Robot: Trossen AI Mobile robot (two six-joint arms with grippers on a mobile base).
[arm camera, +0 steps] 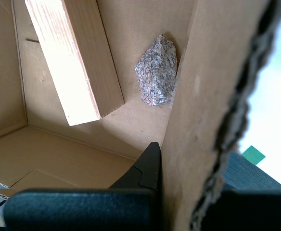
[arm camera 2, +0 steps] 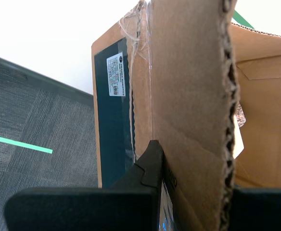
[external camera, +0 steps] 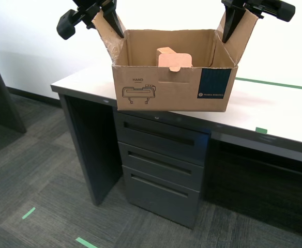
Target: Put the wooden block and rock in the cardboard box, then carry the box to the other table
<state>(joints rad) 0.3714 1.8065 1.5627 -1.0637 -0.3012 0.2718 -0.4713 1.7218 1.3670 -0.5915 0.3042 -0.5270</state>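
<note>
Cardboard fills the exterior view: the cardboard box hangs from both hands over the near edge of the smooth off-white counter, above grey drawers, its printed front and teal label facing the camera. Two side flaps stand up, one at each end of the box, and a black hand pinches each from above; which hand is first or second cannot be told from this view alone. The box's long axis runs from one hand to the other, so the carry depends on both hands moving evenly. Below and ahead lies grey carpet with green tape marks. Another table is partly visible at the far left.

Second wrist view: my second hand is pressed together on a flap, one finger against its outer face, the flap's corrugated edge running straight away from the hand. The labelled box wall lies directly beyond the finger.

First wrist view: my first hand pinches the opposite flap, one finger on the inner face. Beyond and below it, on the box floor, the wooden block lies with its long axis pointing away from the hand. The rock rests just beside it, against the wall under the gripped flap. Judgement: loading is complete; carrying remains. Nothing blocks the carry, though the flaps could bend or tear.
</note>
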